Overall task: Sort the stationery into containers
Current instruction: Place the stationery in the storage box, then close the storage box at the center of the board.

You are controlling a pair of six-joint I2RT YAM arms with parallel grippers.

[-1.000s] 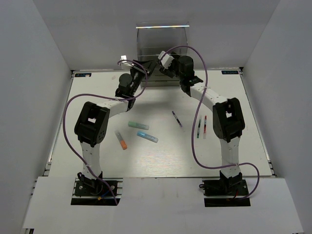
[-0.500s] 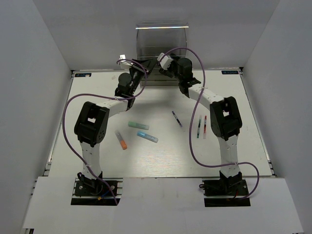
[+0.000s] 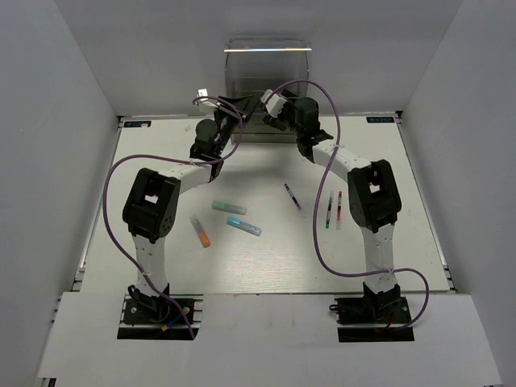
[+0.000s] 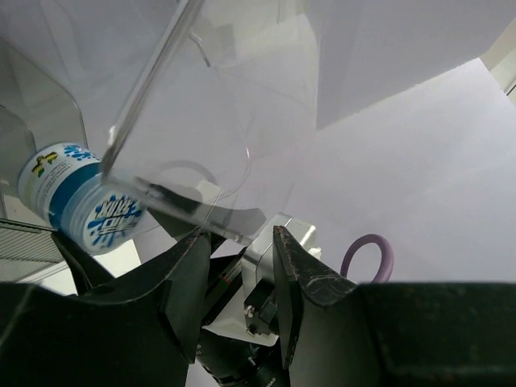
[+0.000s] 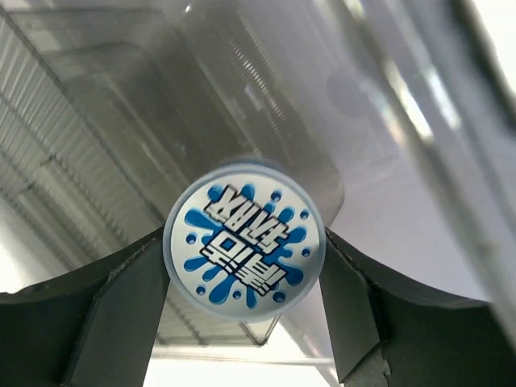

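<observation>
The left gripper's (image 4: 238,240) jaws, part open, prop up a clear flap (image 4: 201,121) at the left front of the tall clear acrylic organiser (image 3: 268,60). At its front opening, the right gripper's (image 5: 243,256) jaws grip the round blue-and-white roll (image 5: 243,242). On the white table (image 3: 161,161) before the organiser lie an orange-capped marker (image 3: 200,231), a teal marker (image 3: 228,207), a light-blue marker (image 3: 243,226), a purple pen (image 3: 292,196), a green pen (image 3: 329,210) and a red pen (image 3: 339,206).

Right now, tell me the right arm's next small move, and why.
Probably open the right pincer and let the roll drop into the clear box: the roll is gripped at the box's opening, while the left pincer holds the lid open.
</observation>
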